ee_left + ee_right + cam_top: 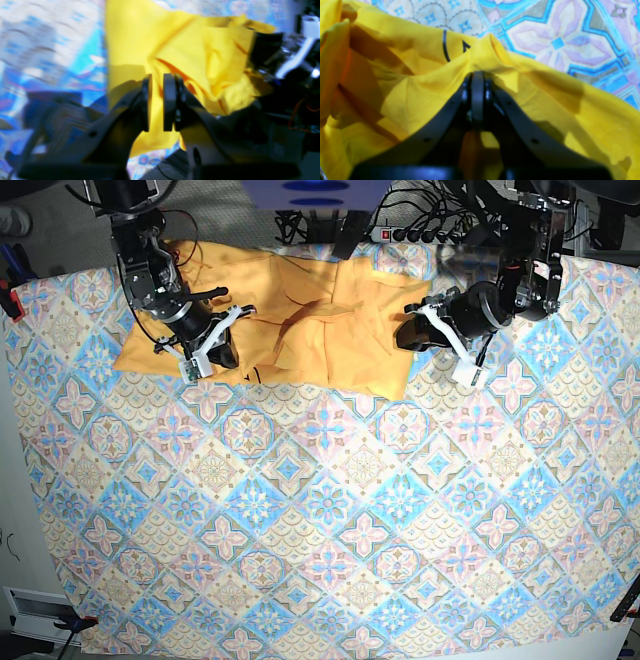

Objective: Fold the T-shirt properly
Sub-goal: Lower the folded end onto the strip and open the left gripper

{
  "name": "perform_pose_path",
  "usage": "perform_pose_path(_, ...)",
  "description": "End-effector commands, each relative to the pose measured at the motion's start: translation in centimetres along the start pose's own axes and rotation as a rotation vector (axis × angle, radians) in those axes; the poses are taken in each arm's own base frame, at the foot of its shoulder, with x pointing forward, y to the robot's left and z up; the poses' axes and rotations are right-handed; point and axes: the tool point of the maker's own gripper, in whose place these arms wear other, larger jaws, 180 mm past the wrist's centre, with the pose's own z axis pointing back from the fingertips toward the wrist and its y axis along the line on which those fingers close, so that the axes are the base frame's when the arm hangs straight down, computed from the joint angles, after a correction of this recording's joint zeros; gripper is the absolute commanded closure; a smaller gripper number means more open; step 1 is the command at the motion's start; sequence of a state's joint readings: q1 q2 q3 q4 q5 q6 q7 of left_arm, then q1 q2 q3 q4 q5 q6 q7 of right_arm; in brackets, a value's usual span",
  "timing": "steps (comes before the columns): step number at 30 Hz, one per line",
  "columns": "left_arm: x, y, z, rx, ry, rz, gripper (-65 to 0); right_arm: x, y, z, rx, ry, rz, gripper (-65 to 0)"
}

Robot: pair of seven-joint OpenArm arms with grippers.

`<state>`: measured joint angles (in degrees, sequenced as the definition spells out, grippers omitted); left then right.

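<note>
The yellow-orange T-shirt (300,320) lies crumpled along the far side of the table. In the base view my right gripper (215,352) is at the shirt's left front edge. My left gripper (405,335) is at its right edge. The right wrist view shows the right gripper (478,75) shut on a pinched ridge of the T-shirt (407,100), beside a thin dark mark. In the blurred left wrist view the left gripper (157,80) has its pads nearly together, with the T-shirt (175,37) seen beyond the gap between them.
A blue-and-pink tile-patterned cloth (320,520) covers the whole table. A power strip and cables (420,230) lie behind the far edge. A red clamp (10,300) holds the cloth at the left edge. The other arm (287,57) shows at the right of the left wrist view.
</note>
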<state>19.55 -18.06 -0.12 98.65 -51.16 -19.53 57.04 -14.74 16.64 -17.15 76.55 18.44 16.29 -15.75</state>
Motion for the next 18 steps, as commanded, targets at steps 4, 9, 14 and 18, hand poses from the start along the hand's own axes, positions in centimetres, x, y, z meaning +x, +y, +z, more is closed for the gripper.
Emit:
perform_pose_path(4,-0.6,1.9,-0.9,0.021,0.01,0.064,-5.9,-1.7,0.0,0.2,0.0,0.075,0.015,0.0)
perform_pose_path(9,-1.8,3.3,-2.0,0.035,0.041,0.133,-5.8,-1.5,0.0,0.2,0.001,0.071,0.017,0.0)
perform_pose_path(14,-0.9,1.5,-3.6,-0.006,0.028,0.123,-5.8,-1.4,0.0,0.2,0.001,0.068,0.017,0.0)
perform_pose_path(18,-1.1,-1.7,-5.9,-0.06,0.08,0.028,-5.8,-1.5,0.1,0.2,0.002,0.069,0.017,0.0)
